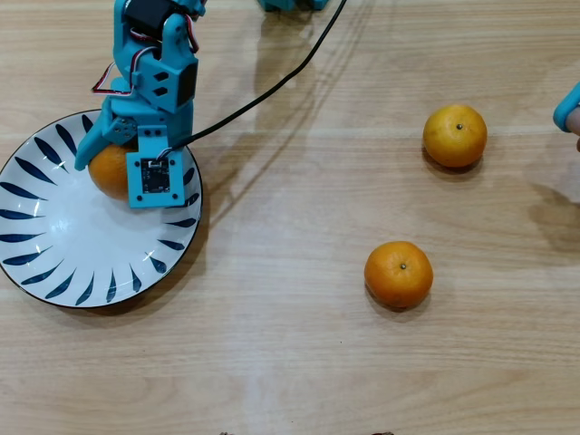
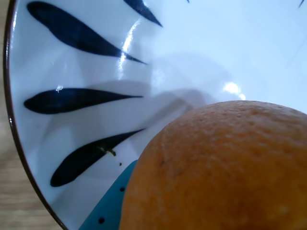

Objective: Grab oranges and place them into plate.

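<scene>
My blue gripper (image 1: 115, 169) hangs over the upper right part of the white plate (image 1: 54, 245) with dark blue leaf strokes, shut on one orange (image 1: 107, 174). In the wrist view that orange (image 2: 220, 167) fills the lower right, just above the plate's inner slope (image 2: 96, 57), with one blue finger (image 2: 103, 216) against its lower left side. Whether the fruit touches the plate is hidden. Two more oranges lie on the wooden table: one at the upper right (image 1: 455, 135), one nearer the middle (image 1: 399, 274).
A black cable (image 1: 272, 91) runs from the arm toward the top of the overhead view. A blue part (image 1: 568, 107) pokes in at the right edge, and another blue piece (image 1: 290, 4) sits at the top edge.
</scene>
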